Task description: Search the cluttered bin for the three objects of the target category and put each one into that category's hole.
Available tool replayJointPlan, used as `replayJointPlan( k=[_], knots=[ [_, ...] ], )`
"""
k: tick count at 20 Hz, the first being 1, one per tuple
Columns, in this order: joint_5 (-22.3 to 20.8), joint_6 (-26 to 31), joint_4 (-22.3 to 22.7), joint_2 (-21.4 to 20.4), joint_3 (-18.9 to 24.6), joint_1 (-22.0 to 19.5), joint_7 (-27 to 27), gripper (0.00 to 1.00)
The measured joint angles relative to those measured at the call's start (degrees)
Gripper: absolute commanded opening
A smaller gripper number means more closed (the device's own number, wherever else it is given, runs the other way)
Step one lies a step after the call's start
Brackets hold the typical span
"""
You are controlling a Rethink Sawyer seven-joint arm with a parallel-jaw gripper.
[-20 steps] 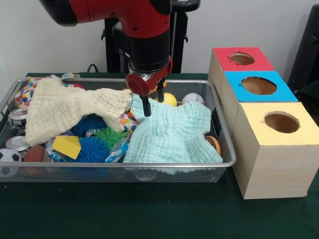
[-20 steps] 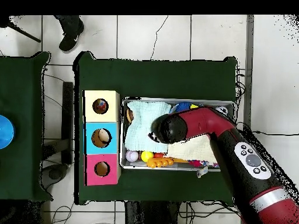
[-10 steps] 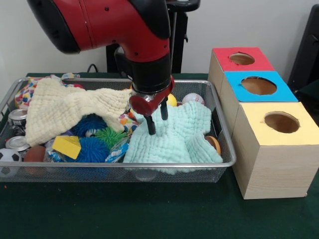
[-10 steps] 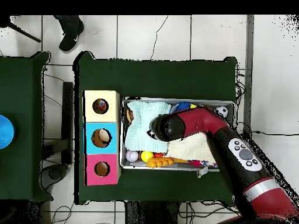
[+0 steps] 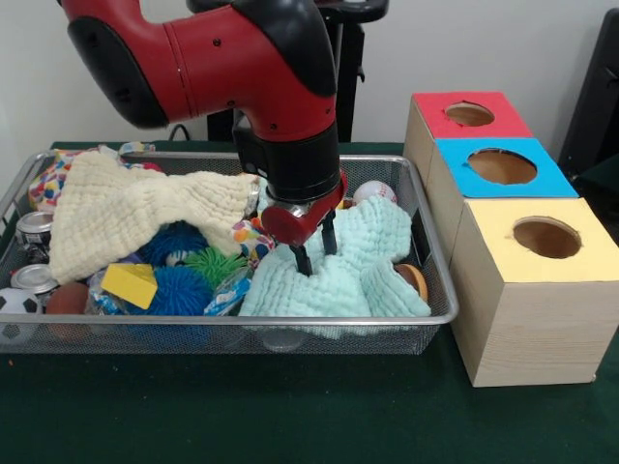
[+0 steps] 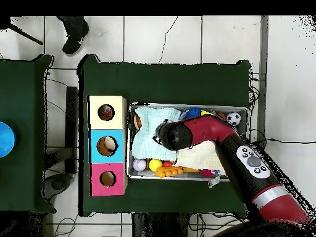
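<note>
Fingertips of my gripper, fully parted and empty, sit directly above the mint cloth, touching its folds.

**Much of the bin lay out of sight**

The crumpled mint-green muslin cloth covered whatever sat beneath it, leaving only a sliver of a tan-and-brown toy burger showing. The cream waffle-weave cloth buried more clutter. Overhead, the red and black arm blocked the bin's middle, and the gripper itself couldn't be seen there.
</note>
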Motion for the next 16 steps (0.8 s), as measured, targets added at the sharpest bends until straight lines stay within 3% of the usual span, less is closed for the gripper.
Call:
replayJointPlan(
  k=[5, 6, 16],
  knots=[
    [-0.3, -0.3, -0.1, 0.4, -0.2, -0.4, 0.0, 1.0],
    [-0.3, -0.3, -0.1, 0.6, -0.2, -0.6, 0.0, 0.0],
    [-0.1, -0.4, 0.0, 0.8, -0.4, -1.6, 0.0, 0.0]
  ],
)
